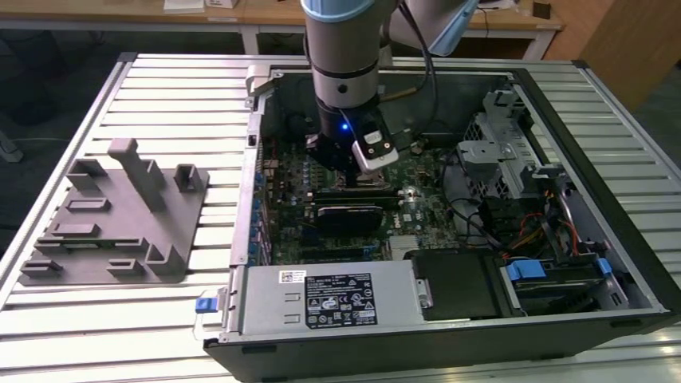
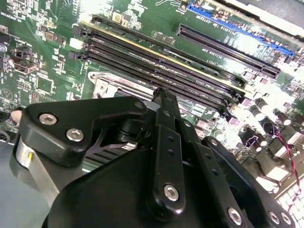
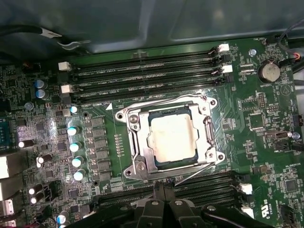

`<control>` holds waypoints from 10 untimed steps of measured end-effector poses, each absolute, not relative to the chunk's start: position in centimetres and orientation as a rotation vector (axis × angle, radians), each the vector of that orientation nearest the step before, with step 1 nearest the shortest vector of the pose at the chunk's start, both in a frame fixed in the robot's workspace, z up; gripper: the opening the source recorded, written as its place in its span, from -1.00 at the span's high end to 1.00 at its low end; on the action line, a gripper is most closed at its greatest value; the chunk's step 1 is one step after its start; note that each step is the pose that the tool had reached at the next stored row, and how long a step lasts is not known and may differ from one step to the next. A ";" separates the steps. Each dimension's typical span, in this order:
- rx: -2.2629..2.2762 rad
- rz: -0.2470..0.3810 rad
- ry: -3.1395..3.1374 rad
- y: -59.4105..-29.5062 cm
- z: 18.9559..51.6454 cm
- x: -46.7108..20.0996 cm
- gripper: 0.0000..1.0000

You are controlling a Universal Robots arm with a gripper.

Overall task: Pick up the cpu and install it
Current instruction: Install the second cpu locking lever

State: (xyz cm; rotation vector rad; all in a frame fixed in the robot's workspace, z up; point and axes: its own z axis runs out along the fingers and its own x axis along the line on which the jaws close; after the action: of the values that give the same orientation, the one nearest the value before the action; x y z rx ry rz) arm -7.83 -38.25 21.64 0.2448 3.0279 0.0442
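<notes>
Hanging inside the open computer case (image 1: 532, 88) at the exterior view's centre, the claw (image 3: 164, 190) sits just off the socket frame (image 3: 137, 164) edge, fingers pressed together, holding nothing. The cpu (image 3: 172, 137) lies seated in that frame, memory slots (image 3: 142, 71) close alongside.

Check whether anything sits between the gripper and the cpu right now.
Nothing visible does. In the first wrist view the cpu lies flat inside the metal socket frame, its silver top uncovered, and the gripper sits just beside the frame with only bare motherboard between them.
</notes>
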 end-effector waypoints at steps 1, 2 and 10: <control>0.244 0.046 3.028 -38.3 21.6 -7.8 0.79; 0.243 0.048 3.028 -38.3 21.5 -7.9 0.79; 0.231 0.072 3.030 -38.7 21.1 -8.2 0.79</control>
State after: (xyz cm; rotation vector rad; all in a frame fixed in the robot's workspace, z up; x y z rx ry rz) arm -8.21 -38.75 21.14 0.2310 3.0300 0.0716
